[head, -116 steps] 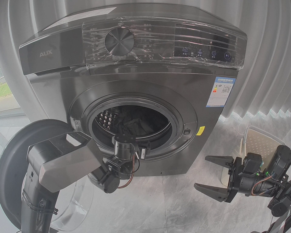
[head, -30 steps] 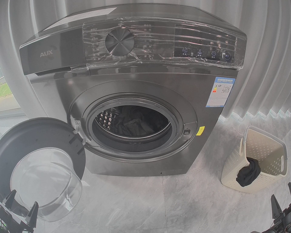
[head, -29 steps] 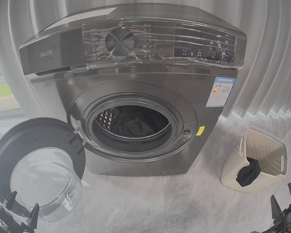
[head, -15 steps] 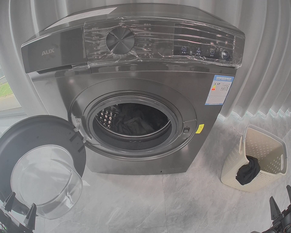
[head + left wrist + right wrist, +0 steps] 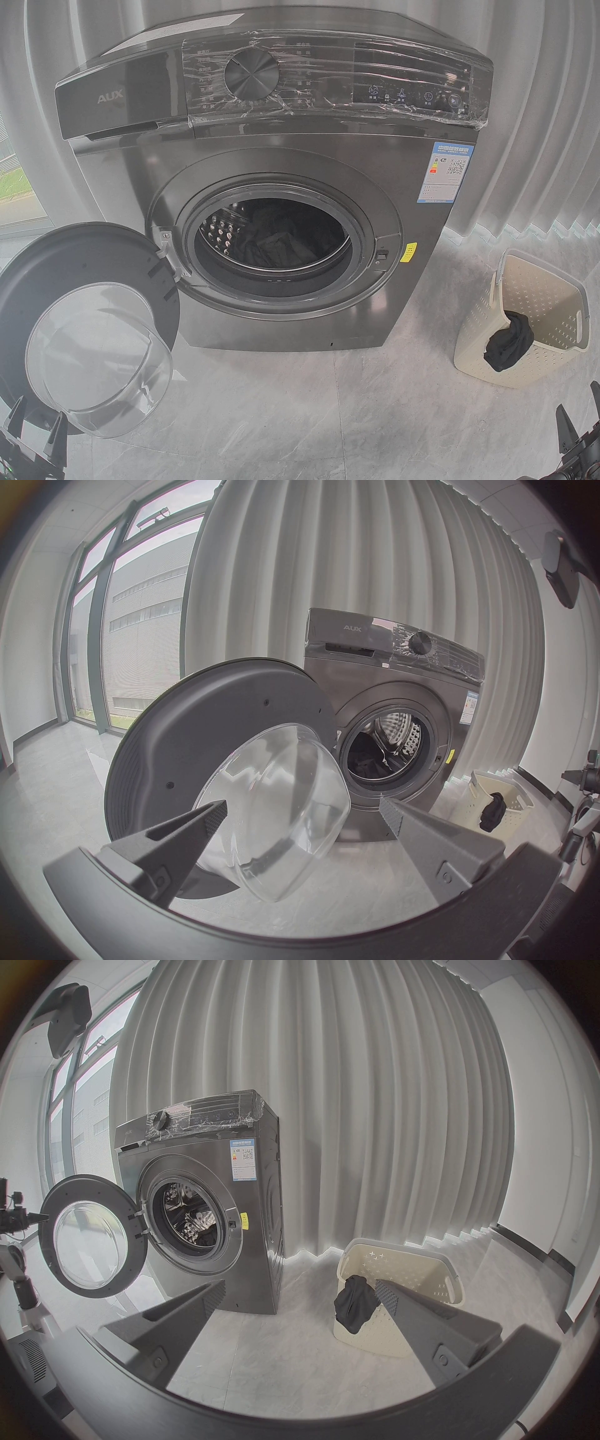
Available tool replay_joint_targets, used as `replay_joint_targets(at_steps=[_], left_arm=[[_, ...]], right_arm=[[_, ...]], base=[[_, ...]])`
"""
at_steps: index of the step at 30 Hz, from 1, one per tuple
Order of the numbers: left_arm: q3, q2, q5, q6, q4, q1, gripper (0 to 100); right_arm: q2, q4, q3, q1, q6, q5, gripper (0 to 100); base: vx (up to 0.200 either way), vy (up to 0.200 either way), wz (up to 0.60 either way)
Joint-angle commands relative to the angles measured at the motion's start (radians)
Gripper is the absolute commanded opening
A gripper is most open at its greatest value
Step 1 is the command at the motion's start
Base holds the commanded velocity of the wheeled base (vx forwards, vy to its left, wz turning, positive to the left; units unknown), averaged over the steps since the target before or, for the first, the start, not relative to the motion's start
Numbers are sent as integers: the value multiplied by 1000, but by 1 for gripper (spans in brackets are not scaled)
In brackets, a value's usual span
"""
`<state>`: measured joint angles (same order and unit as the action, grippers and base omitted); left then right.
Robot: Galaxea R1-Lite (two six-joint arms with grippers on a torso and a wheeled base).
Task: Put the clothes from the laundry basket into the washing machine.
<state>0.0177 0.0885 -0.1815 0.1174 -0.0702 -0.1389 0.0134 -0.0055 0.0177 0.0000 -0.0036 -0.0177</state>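
The grey washing machine [image 5: 294, 150] stands with its round door [image 5: 75, 262] swung wide to the left. Dark clothes [image 5: 275, 240] lie inside the drum. A cream laundry basket [image 5: 550, 294] sits on the floor to the machine's right, and a black garment [image 5: 507, 342] hangs over its near rim. My left gripper [image 5: 39, 409] is low at the bottom left, below the door, open and holding nothing. My right gripper [image 5: 576, 400] is low at the bottom right, short of the basket, open and holding nothing. The right wrist view has the basket [image 5: 419, 1266] and garment [image 5: 353, 1304] beyond the open gripper [image 5: 299, 1288].
Pale curtains [image 5: 544, 125] hang behind the machine and basket. Grey marble floor [image 5: 337, 412] lies bare between the machine, the door and the basket. A window [image 5: 125, 624] is off to the left. The door's clear glass bowl [image 5: 275, 805] bulges close before the left gripper [image 5: 300, 808].
Since 3.9 s ago the left arm has drawn back from the drum and the right gripper from in front of the basket. Over the last second the head view has shifted slightly.
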Motion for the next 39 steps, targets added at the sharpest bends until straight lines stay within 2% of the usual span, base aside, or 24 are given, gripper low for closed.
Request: replay_joint_targets(at_steps=[1,5,6,7,9,12,14,22,28,39], left_arm=[[-18,7,0,11,0,-1,100],[-18,7,0,7,0,-1,100],[-18,7,-1,-10,0,1,100],[-18,7,-6,-15,-2,1,100],[-18,7,-12,-50,-2,1,100],[-18,7,-12,-64,-2,1,100],[-18,7,-9,-58,-2,1,100],[-18,7,0,-44,0,1,100],[-18,7,2,5,0,1,100],[-18,7,2,-2,0,1,100]], right_arm=[[5,-1,-18,0,1,-1,100],[5,-1,-18,0,1,-1,100],[5,-1,-18,0,1,-1,100],[5,-1,-18,2,1,-1,100],[5,-1,-18,2,-1,-1,100],[5,-1,-18,2,-1,-1,100],[5,-1,-18,2,-1,-1,100],[5,-1,-18,2,-1,-1,100],[5,-1,-18,2,2,-1,100],[5,-1,-18,2,1,-1,100]], base=[[-200,0,0],[0,0,0],[0,0,0],[0,0,0],[0,0,-300],[0,0,-600],[0,0,-600],[0,0,0],[0,0,-200],[0,0,-545]])
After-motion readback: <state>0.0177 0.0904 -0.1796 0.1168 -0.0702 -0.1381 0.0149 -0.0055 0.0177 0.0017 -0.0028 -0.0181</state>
